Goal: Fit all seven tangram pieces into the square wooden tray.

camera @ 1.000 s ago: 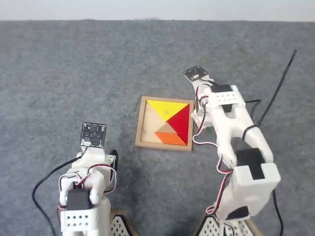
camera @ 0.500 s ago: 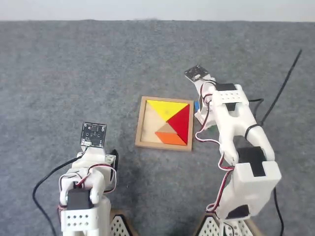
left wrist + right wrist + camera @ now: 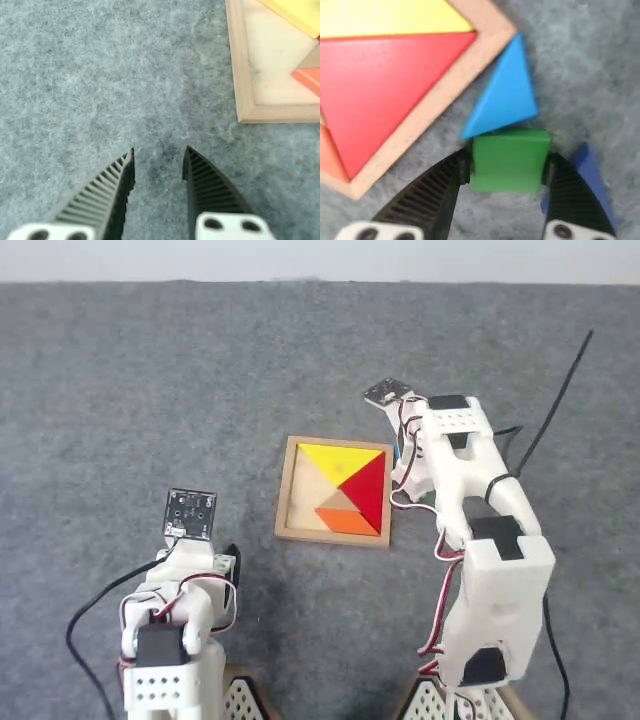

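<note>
Right gripper (image 3: 506,162): jaws are clamped on the green square piece (image 3: 510,150), just outside the wooden tray (image 3: 442,100), off its right side as seen in the high view. A light blue triangle (image 3: 505,95) is noted between green piece and tray rim; a dark blue piece (image 3: 587,167) lies beside one jaw. Yellow triangle (image 3: 335,457), red triangle (image 3: 368,490) and orange piece (image 3: 350,523) are seated in the tray. Left gripper (image 3: 157,152): jaws are narrowly parted, nothing held, over the grey table (image 3: 75,75) near a tray corner.

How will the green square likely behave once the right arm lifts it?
Likely rigid: the green square shows crisp flat sides between the ribbed fingers. Probably light, being a small block. It might nudge the light blue triangle that seems to touch its edge.
</note>
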{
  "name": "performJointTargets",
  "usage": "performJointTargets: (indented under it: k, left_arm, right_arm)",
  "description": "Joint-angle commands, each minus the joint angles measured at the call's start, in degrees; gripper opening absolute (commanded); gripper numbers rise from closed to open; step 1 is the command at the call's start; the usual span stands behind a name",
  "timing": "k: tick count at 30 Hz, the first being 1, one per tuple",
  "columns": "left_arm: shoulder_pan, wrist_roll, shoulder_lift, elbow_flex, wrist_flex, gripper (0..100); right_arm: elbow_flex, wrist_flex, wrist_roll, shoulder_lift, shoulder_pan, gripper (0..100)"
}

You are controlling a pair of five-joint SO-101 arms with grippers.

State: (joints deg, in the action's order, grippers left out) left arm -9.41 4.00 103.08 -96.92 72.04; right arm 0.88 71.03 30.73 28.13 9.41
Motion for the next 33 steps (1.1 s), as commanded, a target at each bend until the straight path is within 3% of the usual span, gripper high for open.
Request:
performJointTargets:
  k: [1,8,13,22,33]
  left_arm:
    - [0.09,0.35,1.58,0.48,0.53,15]
    - [0.09,0.35,1.58,0.48,0.53,15]
    - [0.09,0.35,1.58,0.48,0.53,15]
    - [0.09,0.35,1.58,0.48,0.53,15]
    - [0.09,0.35,1.58,0.48,0.53,15]
  right_arm:
    - [-1.85,0.13,-1.05,0.57,-1.1,15.7]
    - [-1.93,-0.22,-4.4,-2.07,-1.27,4.9]
    - [-0.26,0.57,-7.74,-13.05,-0.22,4.2]
    - [9.32,0.31,-10.99,-31.96,12.44,4.2]
    - [-0.44,0.04,-15.12,-19.74,26.07,4.2]
